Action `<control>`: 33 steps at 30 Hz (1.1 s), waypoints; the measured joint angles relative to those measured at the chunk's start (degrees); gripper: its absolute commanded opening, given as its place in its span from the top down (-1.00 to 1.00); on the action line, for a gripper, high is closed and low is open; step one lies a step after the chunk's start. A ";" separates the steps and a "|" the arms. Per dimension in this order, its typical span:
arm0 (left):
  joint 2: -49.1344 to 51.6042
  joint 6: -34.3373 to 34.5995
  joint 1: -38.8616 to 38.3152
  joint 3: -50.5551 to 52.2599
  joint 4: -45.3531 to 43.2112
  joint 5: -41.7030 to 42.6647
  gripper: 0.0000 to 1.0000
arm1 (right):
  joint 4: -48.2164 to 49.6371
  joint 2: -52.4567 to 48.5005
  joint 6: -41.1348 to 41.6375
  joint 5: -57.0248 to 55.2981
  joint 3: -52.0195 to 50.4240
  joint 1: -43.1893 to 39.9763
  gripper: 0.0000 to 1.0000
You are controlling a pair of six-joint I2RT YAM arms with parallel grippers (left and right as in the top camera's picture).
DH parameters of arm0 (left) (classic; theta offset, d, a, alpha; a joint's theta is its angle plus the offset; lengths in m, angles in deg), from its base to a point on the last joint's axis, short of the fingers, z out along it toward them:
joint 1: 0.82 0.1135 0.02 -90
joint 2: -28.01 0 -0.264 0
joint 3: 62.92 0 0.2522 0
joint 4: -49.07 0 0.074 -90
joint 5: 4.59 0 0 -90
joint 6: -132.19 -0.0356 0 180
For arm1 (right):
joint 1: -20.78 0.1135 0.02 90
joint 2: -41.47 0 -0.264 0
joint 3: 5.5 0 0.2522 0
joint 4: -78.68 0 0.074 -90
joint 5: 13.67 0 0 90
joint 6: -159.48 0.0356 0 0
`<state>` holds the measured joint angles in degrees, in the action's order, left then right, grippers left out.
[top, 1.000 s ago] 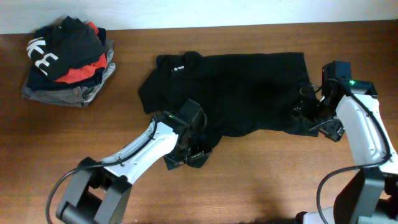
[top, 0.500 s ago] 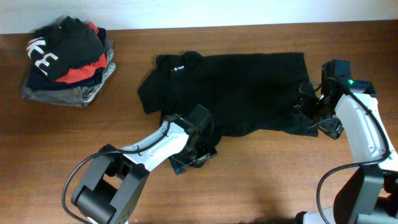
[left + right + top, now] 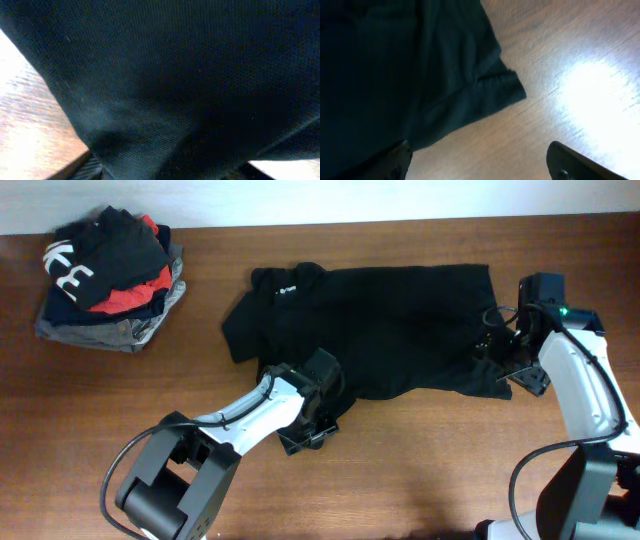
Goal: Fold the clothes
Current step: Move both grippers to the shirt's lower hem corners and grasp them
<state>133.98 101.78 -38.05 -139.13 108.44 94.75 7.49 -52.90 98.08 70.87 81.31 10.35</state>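
The black top (image 3: 400, 320) looks limp, best pinched at its 3 o'clock hem; right fingers (image 3: 575, 162) gape, left fingers (image 3: 300, 438) I can't tell.

Overhead view: slanting down, far, covering the whole table (image 3: 420, 480). Left wrist view: pressed against the black top (image 3: 175, 75) (fabric nearly fills it). Right wrist view: close, top's corner ahead of right gripper (image 3: 480, 167); corner shared with overhead.

The brown wooden counter (image 3: 420, 470) carries a spread black long-sleeved top (image 3: 400, 330) mid-surface and a pile of folded garments (image 3: 105, 275) in one corner.
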 measured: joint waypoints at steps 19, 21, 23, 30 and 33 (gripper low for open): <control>0.11 -0.42 0.00 0.00 -0.61 -2.60 0.45 | 1.11 -13.22 8.52 -0.55 -0.11 0.00 -0.32; 0.11 -0.42 0.00 0.00 -0.66 -2.71 0.50 | 1.79 -13.92 9.16 -0.55 -0.22 -0.02 -0.30; 0.11 -0.44 0.00 0.02 -0.70 -2.75 0.56 | 2.27 -14.03 9.62 -0.57 -0.22 -0.15 -0.27; 0.11 -0.42 0.00 0.04 -0.87 -2.75 0.56 | 2.93 -14.14 10.32 -2.25 -0.22 -2.12 -0.25; 0.11 -0.42 0.00 0.04 -0.87 -2.75 0.58 | 3.06 -14.14 10.40 -2.32 -0.22 -3.93 -0.23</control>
<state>134.09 101.36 -38.05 -139.09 107.56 92.00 10.55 -67.04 108.48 68.56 81.09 6.41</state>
